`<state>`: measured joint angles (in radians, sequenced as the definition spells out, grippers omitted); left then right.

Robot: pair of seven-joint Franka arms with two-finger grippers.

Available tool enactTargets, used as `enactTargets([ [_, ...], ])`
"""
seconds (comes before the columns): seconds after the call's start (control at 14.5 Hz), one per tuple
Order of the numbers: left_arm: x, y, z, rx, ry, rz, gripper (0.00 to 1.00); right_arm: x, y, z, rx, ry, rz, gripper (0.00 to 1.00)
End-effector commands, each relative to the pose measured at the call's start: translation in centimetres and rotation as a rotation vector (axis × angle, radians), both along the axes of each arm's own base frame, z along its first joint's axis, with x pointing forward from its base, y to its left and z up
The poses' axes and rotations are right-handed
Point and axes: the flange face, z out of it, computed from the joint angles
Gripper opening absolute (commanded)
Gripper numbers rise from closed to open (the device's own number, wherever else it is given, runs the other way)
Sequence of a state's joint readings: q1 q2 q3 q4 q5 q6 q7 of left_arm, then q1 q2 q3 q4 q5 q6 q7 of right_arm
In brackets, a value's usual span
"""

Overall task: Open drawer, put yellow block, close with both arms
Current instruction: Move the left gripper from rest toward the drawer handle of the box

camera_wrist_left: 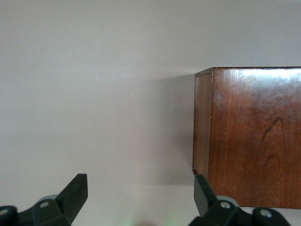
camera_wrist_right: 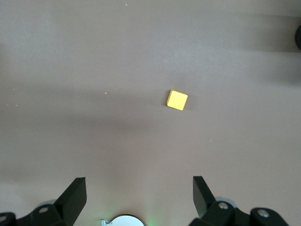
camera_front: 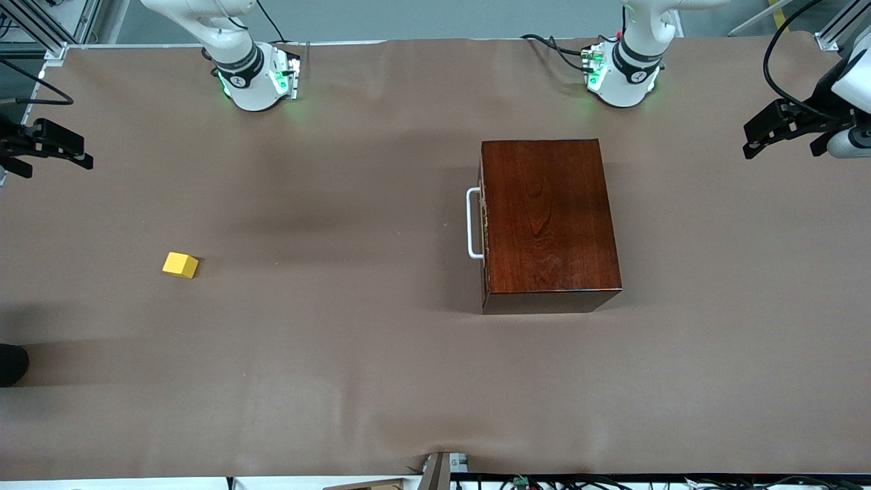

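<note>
**Two pincers waiting wide above a closed drawer**

We are looking down on a brown-covered desk (camera_front: 381,381) where the dark reddish-brown wooden box (camera_front: 548,218) is sitting toward the left arm's end, its drawer pushed fully in and only the white bar handle (camera_front: 472,224) standing out from the front. The yellow block (camera_front: 180,265) is lying well apart from it, toward the right arm's end, touching nothing. We are seeing the left pincer (camera_wrist_left: 141,195) hanging with its fingers spread and empty over bare desk just beside the box. The right pincer (camera_wrist_right: 139,195) is hanging likewise spread and empty, with the block on the desk below it. We are finding no readable writing or labels on the box or block.
</note>
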<state>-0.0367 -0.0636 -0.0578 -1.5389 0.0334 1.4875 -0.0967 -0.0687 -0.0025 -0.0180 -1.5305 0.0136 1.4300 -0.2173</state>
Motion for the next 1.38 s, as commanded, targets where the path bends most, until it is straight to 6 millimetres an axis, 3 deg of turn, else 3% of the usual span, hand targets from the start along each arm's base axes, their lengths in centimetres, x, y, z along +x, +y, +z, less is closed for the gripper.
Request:
enactTargets([
  [0.0,0.3,-0.1,0.4,-0.012,0.009,-0.006,1.0,0.2,-0.2,0.5,0.002,-0.001,-0.011,1.0],
  [0.48,1.0,0.1,-0.2,-0.012,0.02,-0.015,1.0,0.1,-0.3,0.4,0.004,0.003,-0.013,1.0],
  [1.11,1.3,-1.3,-0.4,-0.014,0.022,-0.032,1.0,0.1,-0.4,0.3,0.005,0.009,-0.016,1.0],
  [1.31,1.9,-2.9,-0.6,-0.025,0.024,-0.056,1.0,0.1,-0.4,0.3,0.006,0.005,-0.015,1.0],
])
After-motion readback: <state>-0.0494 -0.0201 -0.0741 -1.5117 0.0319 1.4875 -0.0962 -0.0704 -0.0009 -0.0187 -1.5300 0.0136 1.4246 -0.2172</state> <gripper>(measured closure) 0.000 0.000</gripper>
